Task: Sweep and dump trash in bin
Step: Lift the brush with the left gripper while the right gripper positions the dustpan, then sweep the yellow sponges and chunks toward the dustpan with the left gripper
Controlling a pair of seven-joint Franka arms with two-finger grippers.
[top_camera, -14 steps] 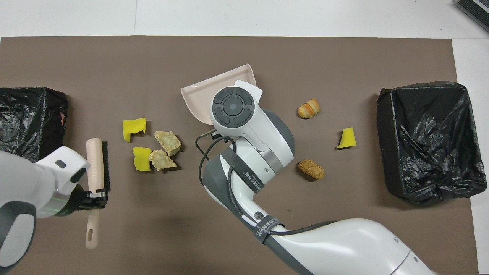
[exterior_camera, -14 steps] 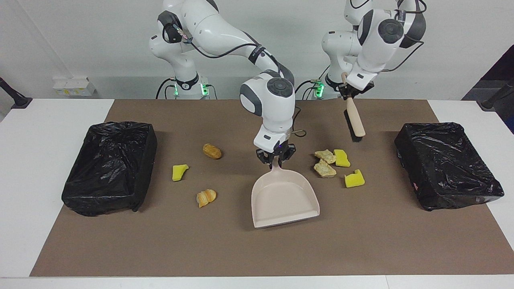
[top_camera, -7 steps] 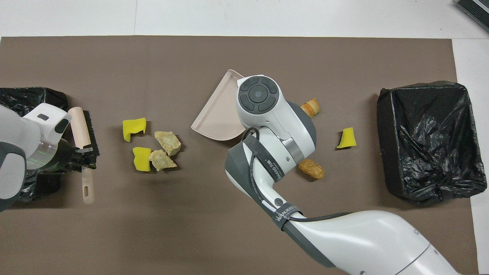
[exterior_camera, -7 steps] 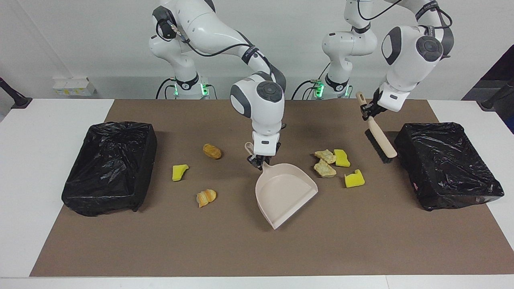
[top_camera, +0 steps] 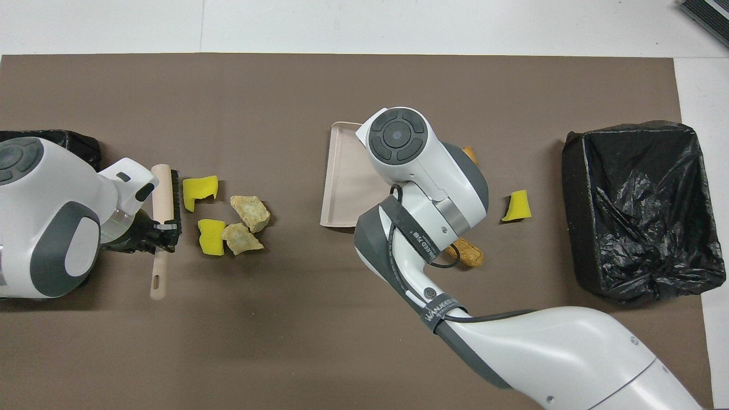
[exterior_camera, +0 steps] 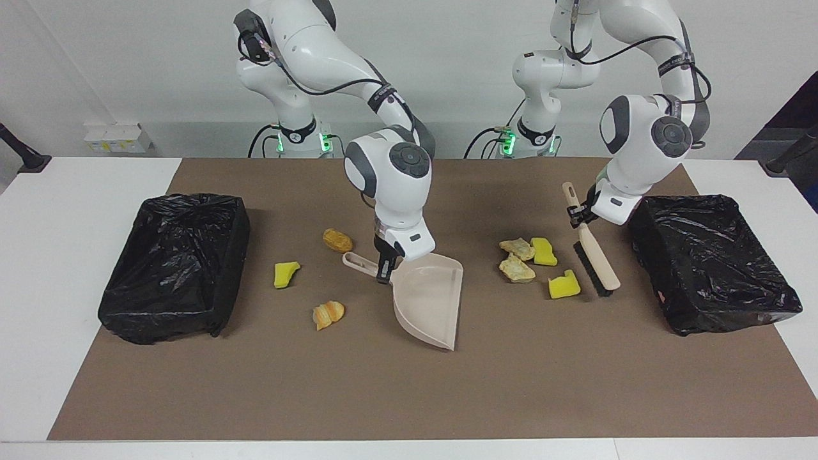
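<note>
The right tool (exterior_camera: 383, 271) is clamped on the handle of the beige plastic dustpan (exterior_camera: 427, 300), which rests mid-worktop on the brown mat (exterior_camera: 409, 396), its mouth turned toward the left arm's end. The left tool (exterior_camera: 580, 216) grips the handle of a beige hand brush with black bristles (exterior_camera: 595, 265), its head down just beside a cluster of trash: yellow sponge chunks (exterior_camera: 563, 285) and tan bread-like lumps (exterior_camera: 516, 269). More scraps (exterior_camera: 328, 314) lie toward the right arm's end, near a black-lined bin (exterior_camera: 172, 268).
</note>
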